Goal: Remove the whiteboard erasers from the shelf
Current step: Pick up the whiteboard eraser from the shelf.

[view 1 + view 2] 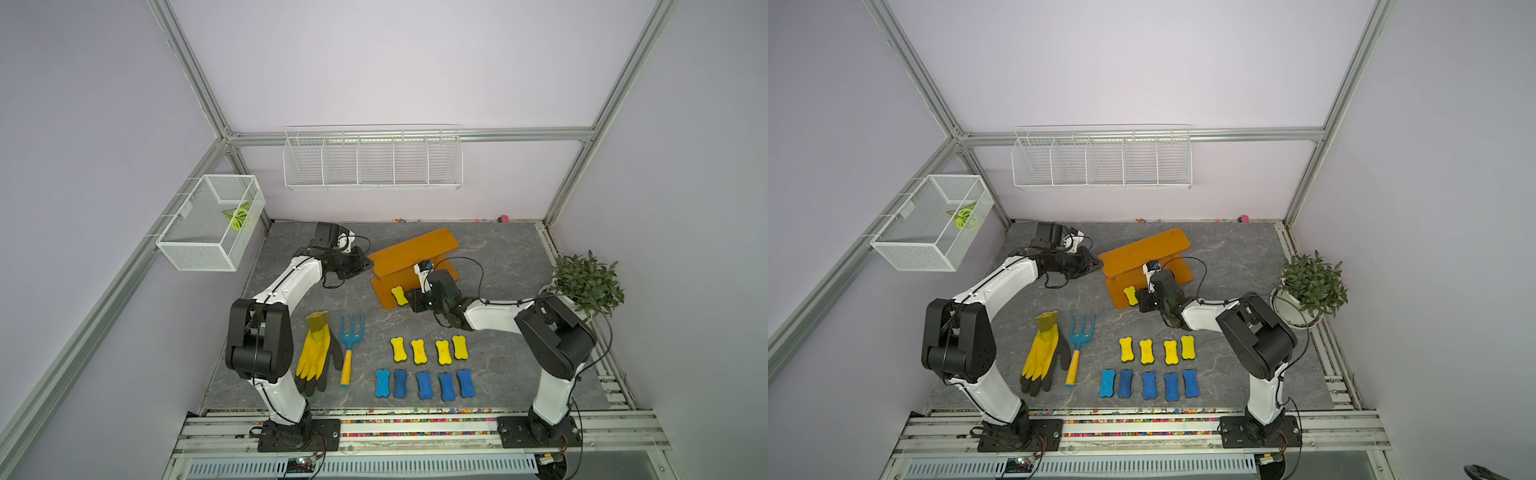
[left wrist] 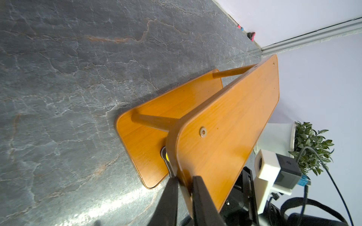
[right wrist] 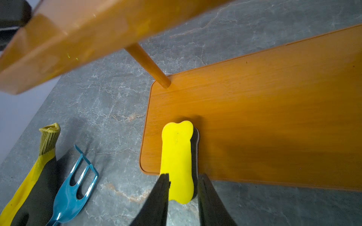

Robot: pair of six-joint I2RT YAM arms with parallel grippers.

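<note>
Right wrist view is showing the right jaws straddling the one yellow eraser point(image 3: 177, 160) on the shelf point(image 3: 274, 117), overhanging its lower board: light, squashy foam, probably gripping best across its narrow waist, while the left jaws are clamping the upper board.

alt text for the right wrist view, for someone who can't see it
The right gripper straddles the near end of a yellow eraser lying on the lower board of the shelf, overhanging its edge. The upper board passes above; a glove and blue fork lie on the grey table beside it.
</note>
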